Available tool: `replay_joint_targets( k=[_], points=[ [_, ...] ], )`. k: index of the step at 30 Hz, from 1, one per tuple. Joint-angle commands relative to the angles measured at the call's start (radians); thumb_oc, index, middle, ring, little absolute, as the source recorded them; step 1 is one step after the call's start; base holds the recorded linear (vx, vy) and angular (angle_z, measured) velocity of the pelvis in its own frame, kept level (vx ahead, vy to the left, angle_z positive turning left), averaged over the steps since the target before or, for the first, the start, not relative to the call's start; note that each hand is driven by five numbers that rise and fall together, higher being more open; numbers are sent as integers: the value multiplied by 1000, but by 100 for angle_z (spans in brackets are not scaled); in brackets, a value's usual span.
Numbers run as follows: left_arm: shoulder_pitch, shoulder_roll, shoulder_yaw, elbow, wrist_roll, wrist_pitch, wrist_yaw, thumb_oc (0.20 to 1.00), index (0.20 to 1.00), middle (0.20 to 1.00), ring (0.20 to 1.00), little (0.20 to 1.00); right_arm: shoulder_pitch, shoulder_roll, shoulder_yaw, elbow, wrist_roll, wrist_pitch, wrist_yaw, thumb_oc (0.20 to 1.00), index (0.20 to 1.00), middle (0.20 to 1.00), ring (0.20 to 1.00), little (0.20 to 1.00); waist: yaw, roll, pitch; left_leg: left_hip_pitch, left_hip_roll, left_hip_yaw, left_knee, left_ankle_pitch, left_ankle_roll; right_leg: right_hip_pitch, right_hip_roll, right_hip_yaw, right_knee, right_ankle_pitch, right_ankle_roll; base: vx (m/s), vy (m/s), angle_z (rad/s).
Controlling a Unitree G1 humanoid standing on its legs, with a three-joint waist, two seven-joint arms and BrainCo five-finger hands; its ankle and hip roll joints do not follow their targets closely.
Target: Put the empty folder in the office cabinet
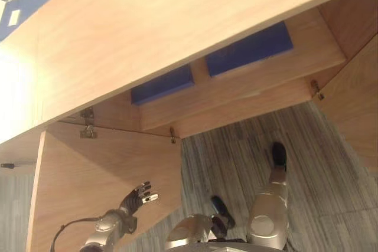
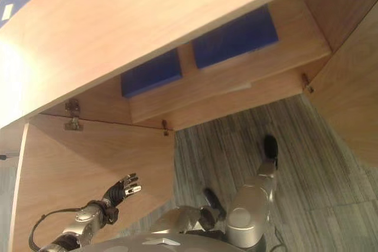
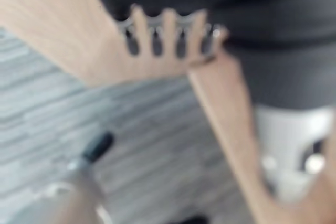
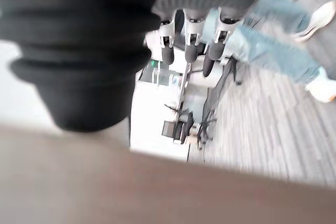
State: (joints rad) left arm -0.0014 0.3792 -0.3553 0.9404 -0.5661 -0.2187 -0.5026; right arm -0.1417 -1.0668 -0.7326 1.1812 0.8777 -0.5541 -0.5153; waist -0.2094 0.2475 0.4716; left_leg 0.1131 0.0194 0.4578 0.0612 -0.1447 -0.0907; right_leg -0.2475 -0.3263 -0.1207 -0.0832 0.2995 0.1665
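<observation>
1. Cabinet (image 1: pixel 177 33) of pale wood spans the head views, its left door (image 1: pixel 94 175) swung open, hinges showing along the frame.
2. Two blue folders lie flat on the inner shelf (image 1: pixel 277 78): one folder (image 1: pixel 249 48) to the right, the other folder (image 1: pixel 163 84) just beside it to the left, apart.
3. Grey striped floor (image 1: pixel 331 163) lies below.
4. A person's legs (image 4: pixel 273 40) in jeans show in the right wrist view.
5. Left hand (image 1: pixel 137 196) hangs by the open door, fingers (image 3: pixel 169 24) spread and straight, empty.
6. Right hand (image 4: pixel 197 3) has fingers straight, holding nothing.
7. No writing is readable.
</observation>
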Motion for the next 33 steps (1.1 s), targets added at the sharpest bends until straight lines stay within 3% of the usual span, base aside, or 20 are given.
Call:
replay_joint_targets(
  k=[1, 3, 5, 6, 8, 11, 19, 20, 24, 28, 33],
  points=[
    [56, 84, 15, 35, -19, -37, -11, 1000, 1000, 1000, 1000, 1000, 12, 20, 63, -13, 49, 0, 167, 1000, 1000, 1000, 1000, 1000, 18, -81, -87, -61, 80, -88, 180, -153, 55, -38, -77, -5, 5, -113, 84, -54, -8, -10],
    [49, 98, 38, 36, -15, -43, -20, 1000, 1000, 1000, 1000, 1000, 17, 19, 97, -35, 38, 47, 355, 1000, 1000, 1000, 1000, 1000, 14, -93, -77, -67, 81, -85, 184, -161, 59, -46, -72, -1, 5, -109, 82, -92, -21, -9],
    [51, 102, 45, 38, -12, -47, -23, 1000, 1000, 1000, 1000, 1000, 13, 20, 110, -46, 49, 53, 398, 1000, 1000, 1000, 1000, 1000, 12, -98, -75, -68, 81, -84, 186, -163, 61, -47, -71, 0, 6, -108, 81, -61, -13, -4],
    [51, 103, 63, 57, -12, -62, -33, 1000, 1000, 1000, 1000, 1000, 7, 25, 141, -75, 84, 61, 506, 1000, 1000, 1000, 1000, 1000, 9, -109, -74, -70, 82, -84, 191, -171, 64, -48, -64, 2, 7, -110, 79, -75, -18, -7],
    [51, 103, 86, 73, -8, -72, -42, 1000, 1000, 1000, 1000, 1000, 10, 40, 165, -116, 99, 71, 626, 1000, 1000, 1000, 1000, 1000, 6, -121, -76, -71, 84, -82, 194, -175, 66, -49, -57, 3, 7, -110, 78, -62, -2, -11],
    [60, 101, 128, 80, -9, -74, -53, 1000, 1000, 1000, 1000, 1000, 16, 88, 229, -217, 73, 96, 754, 1000, 1000, 1000, 1000, 1000, 2, -145, -82, -58, 85, -79, 194, -184, 74, -41, -47, 3, 9, -109, 74, -27, 11, -6],
    [76, 77, 179, 69, -6, -82, -51, 1000, 1000, 1000, 1000, 1000, 56, 208, 293, -330, 12, 105, 882, 1000, 1000, 1000, 1000, 1000, 12, -203, -108, -38, 97, -81, 238, -212, 85, -13, -35, -12, 18, -104, 67, -65, 35, -4],
    [82, 74, 188, 63, -2, -79, -49, 1000, 1000, 1000, 1000, 1000, 69, 246, 312, -361, -8, 125, 905, 1000, 1000, 1000, 1000, 1000, 19, -224, -115, -38, 100, -89, 266, -228, 90, 1, -31, -16, 14, -104, 65, -102, 32, 8],
    [88, 58, 196, 42, 26, -69, -40, 1000, 1000, 1000, 1000, 1000, 83, 315, 354, -420, -17, 166, 936, 1000, 1000, 1000, 1000, 1000, 39, -256, -124, -48, 103, -110, 314, -249, 101, 20, -26, -25, 7, -103, 63, -116, 61, 9],
    [85, 49, 192, 32, 49, -69, -40, 1000, 1000, 1000, 1000, 1000, 78, 353, 378, -457, -50, 187, 924, 1000, 1000, 1000, 1000, 1000, 58, -269, -125, -58, 97, -128, 346, -263, 110, 29, -32, -33, 1, -104, 63, -121, 107, 7],
    [63, 57, 162, 5, 84, -71, -37, 1000, 1000, 1000, 1000, 1000, 25, 363, 422, -474, -83, 224, 835, 1000, 1000, 1000, 1000, 1000, 100, -272, -105, -85, 65, -163, 409, -290, 129, 38, -60, -54, -4, -103, 63, -148, 197, 22]
  ],
)
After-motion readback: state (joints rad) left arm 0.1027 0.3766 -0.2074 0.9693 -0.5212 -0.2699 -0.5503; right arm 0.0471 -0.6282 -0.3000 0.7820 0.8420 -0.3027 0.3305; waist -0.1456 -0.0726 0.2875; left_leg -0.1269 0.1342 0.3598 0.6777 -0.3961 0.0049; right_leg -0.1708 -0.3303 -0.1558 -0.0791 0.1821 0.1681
